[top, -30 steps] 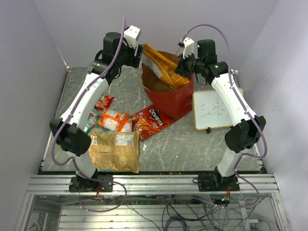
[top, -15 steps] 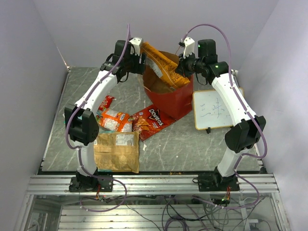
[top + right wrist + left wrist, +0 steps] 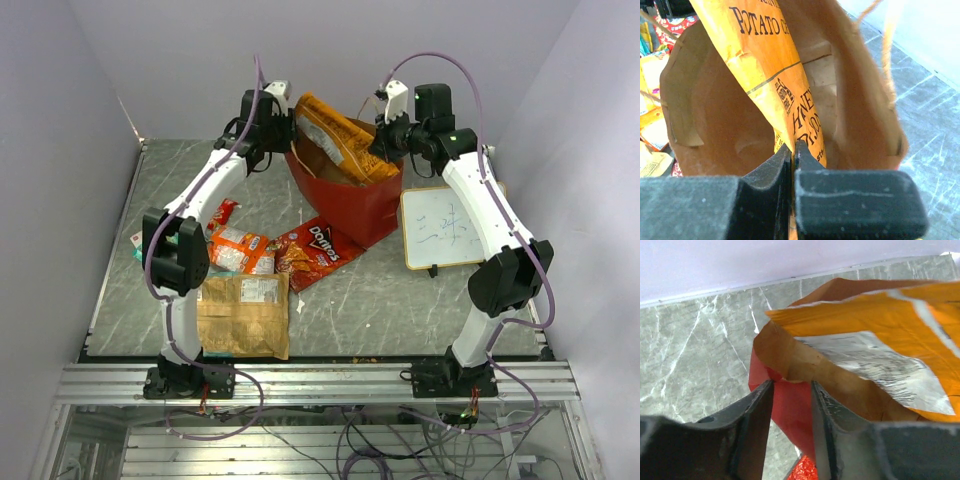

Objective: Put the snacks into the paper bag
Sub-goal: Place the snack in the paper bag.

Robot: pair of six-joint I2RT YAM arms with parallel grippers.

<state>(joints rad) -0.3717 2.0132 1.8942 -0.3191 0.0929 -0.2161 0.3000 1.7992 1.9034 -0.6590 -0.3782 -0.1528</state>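
The red paper bag (image 3: 350, 205) stands upright at the back centre, its kraft-brown inside (image 3: 715, 115) showing. My right gripper (image 3: 380, 140) (image 3: 793, 145) is shut on the lower edge of the orange-yellow chip bag (image 3: 335, 130) (image 3: 765, 55). It holds the chip bag slanted over the bag's mouth. My left gripper (image 3: 287, 128) (image 3: 792, 382) is open at the bag's left rim (image 3: 790, 360), one finger on each side of the wall. The chip bag (image 3: 865, 320) hangs just beyond it.
More snacks lie on the table at front left: a kraft-brown pouch (image 3: 240, 315), a red Doritos pack (image 3: 315, 250), an orange pack (image 3: 240, 250) and a small red pack (image 3: 217, 212). A wood-framed whiteboard (image 3: 440, 228) lies right of the bag.
My left arm has swung in from the left to the bag's left rim. The right gripper has held the chip bag nearly still over the mouth.
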